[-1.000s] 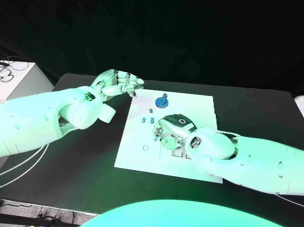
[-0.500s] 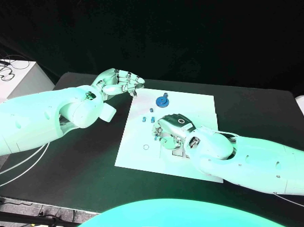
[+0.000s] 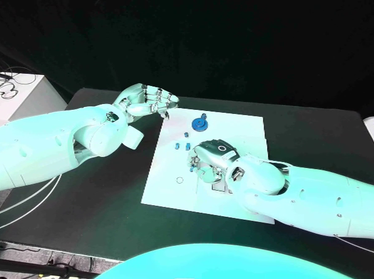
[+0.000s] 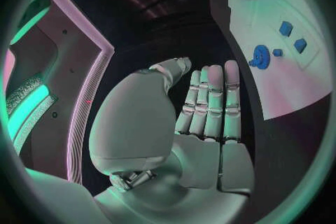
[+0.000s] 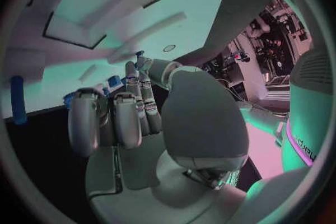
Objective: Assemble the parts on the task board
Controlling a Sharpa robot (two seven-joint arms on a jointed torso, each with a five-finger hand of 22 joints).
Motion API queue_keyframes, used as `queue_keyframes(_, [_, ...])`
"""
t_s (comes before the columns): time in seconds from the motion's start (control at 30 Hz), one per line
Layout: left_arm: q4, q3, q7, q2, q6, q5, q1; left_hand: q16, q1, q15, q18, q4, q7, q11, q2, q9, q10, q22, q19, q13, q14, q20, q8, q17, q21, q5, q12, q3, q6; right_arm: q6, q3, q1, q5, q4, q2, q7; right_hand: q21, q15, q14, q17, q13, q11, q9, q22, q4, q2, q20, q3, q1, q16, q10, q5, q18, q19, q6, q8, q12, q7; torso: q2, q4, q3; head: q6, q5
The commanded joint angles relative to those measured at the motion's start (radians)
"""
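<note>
I am seeing the white task board (image 3: 237, 131) lying in the middle of the black table (image 3: 95, 203). My right hand (image 3: 210, 160) is resting low over the centre of the board, palm down, with its fingers (image 5: 126, 117) curled downward and close together. I cannot tell if it is pinching a part under them, because the hand itself is hiding that place. My left hand (image 3: 145, 103) is hovering above the table just beside the far left corner of the board; its fingers (image 4: 210, 101) are bent in and lying side by side, and I am seeing nothing between them. A round blue gear (image 3: 199, 124) is sitting on the far part of the board, between the two hands. A few small blue parts (image 3: 184, 143) are lying near it, just beside my right hand. Near the board's left edge a small ring mark (image 3: 179, 180) is showing.
</note>
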Motion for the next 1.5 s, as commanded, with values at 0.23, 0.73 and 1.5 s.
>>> queue_keyframes(0.23, [0.002, 0.001, 0.001, 0.003, 0.015, 0.003, 0.000, -0.007, 0.009, 0.000, 0.013, -0.004, 0.005, 0.003, 0.002, -0.002, -0.002, -0.001, 0.007, -0.001, 0.009, -0.002, -0.006, -0.001, -0.003, 0.005, -0.006, -0.003, 0.000, 0.040, -0.001, -0.002, -0.042, -0.005, 0.008, -0.013, -0.003, -0.006, 0.046, 0.001, 0.002, -0.018, 0.002, 0.128, -0.006, 0.012, -0.008, 0.002, 0.001, -0.002, 0.028, 0.003, 0.003, 0.037, 0.005, 0.005, 0.003, 0.002, 0.000, 0.0005, -0.0003, -0.001, -0.001])
queue_keyframes(0.73, [0.000, 0.001, -0.001, 0.002, 0.014, 0.002, 0.000, -0.007, 0.009, 0.001, 0.013, -0.004, 0.006, 0.003, 0.003, -0.002, -0.004, -0.001, 0.007, -0.002, 0.009, -0.001, -0.006, -0.001, -0.004, 0.005, -0.007, -0.003, 0.000, 0.014, -0.004, -0.004, 0.032, -0.012, 0.006, 0.063, -0.083, 0.012, 0.036, -0.042, -0.017, 0.003, 0.005, 0.085, 0.007, -0.051, 0.007, -0.072, -0.105, -0.027, -0.060, 0.004, 0.018, 0.009, -0.043, -0.025, -0.001, 0.011, -0.001, -0.0006, -0.0005, -0.002, 0.002])
queue_keyframes(1.5, [-0.006, 0.001, -0.007, 0.002, 0.016, 0.001, 0.000, -0.008, 0.010, 0.001, 0.013, -0.004, 0.006, 0.004, 0.004, -0.002, -0.004, -0.002, 0.007, -0.002, 0.008, -0.001, -0.006, -0.001, -0.005, 0.005, -0.009, -0.003, 0.000, -0.114, -0.004, -0.004, 0.059, 0.017, -0.033, 0.068, -0.378, 0.049, -0.037, -0.198, -0.016, 0.046, -0.044, -0.087, 0.061, -0.015, 0.042, -0.384, 0.018, -0.111, -0.323, 0.026, 0.068, -0.071, -0.112, -0.148, 0.039, 0.015, -0.001, -0.0012, 0.0006, 0.009, -0.008])
